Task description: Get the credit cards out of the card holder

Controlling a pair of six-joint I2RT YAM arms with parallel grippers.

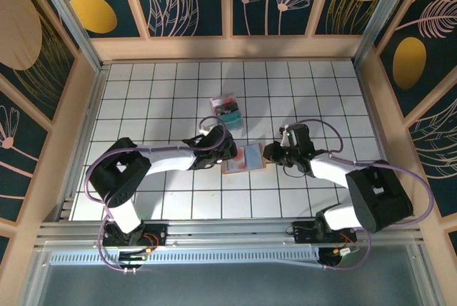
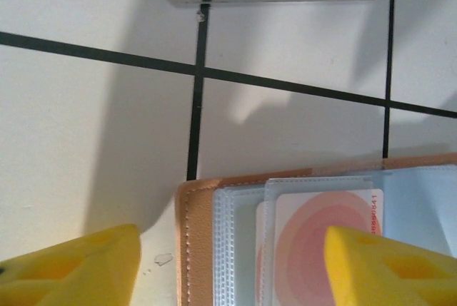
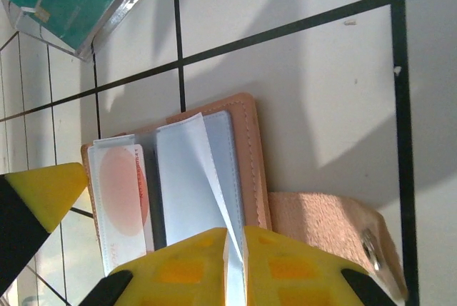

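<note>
The holder (image 1: 244,157) lies open on the table (image 1: 157,92), about midway across and nearer the near edge than the far one, set between the two grippers. The right gripper (image 3: 235,249) is clenched on a clear sleeve (image 3: 203,170), lifting that page beside the pink card (image 2: 303,235). The left gripper (image 2: 230,263) is released, jaws wide: one finger sits over the card, the other out on bare table past the holder's stitched left edge. Here's the danger: close from that stance and it likely bites leather and plastic along with the card, so the whole holder drags instead of the card sliding free. The sleeve pinch is thin too, and if it slips, the page flops down beside the card. And a light holder could skid toward the pack (image 1: 227,108).
</note>
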